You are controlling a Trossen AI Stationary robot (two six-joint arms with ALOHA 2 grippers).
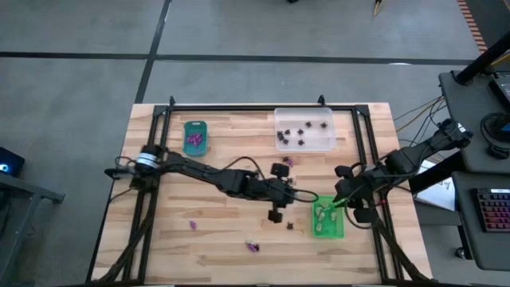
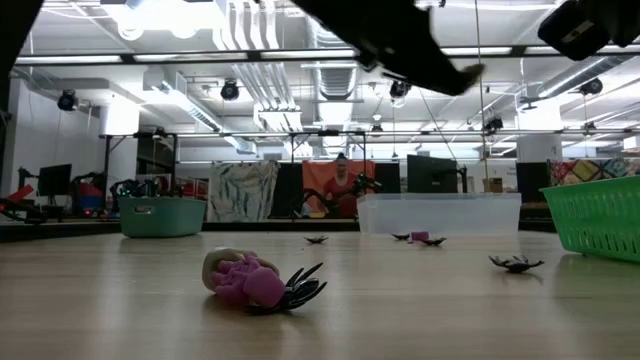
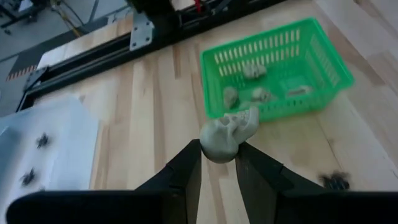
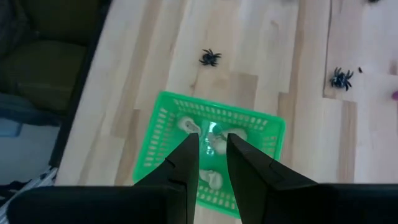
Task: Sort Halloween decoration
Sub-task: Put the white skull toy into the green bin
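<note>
Skull [image 3: 229, 135] sits pinched in the left gripper [image 3: 219, 163] near the green basket [image 3: 323, 59]; let go early, it misses; right gripper [image 4: 213, 144] holds nothing, nearly together.

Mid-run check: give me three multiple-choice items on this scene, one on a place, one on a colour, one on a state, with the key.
1. Where does the right gripper hover?
A. over the green basket
B. over the teal tray
C. off the table

2. What colour are the trinkets in the teal tray?
A. black
B. purple
C. cream

3. What is the left gripper doing?
A. standing empty
B. resting in the clear tray
C. gripping a pale skull

Key: 1 A, the right wrist view looks down into the basket. 2 B, the high view shows purple pieces there. 3 C, the skull sits between its fingers in the left wrist view.
</note>
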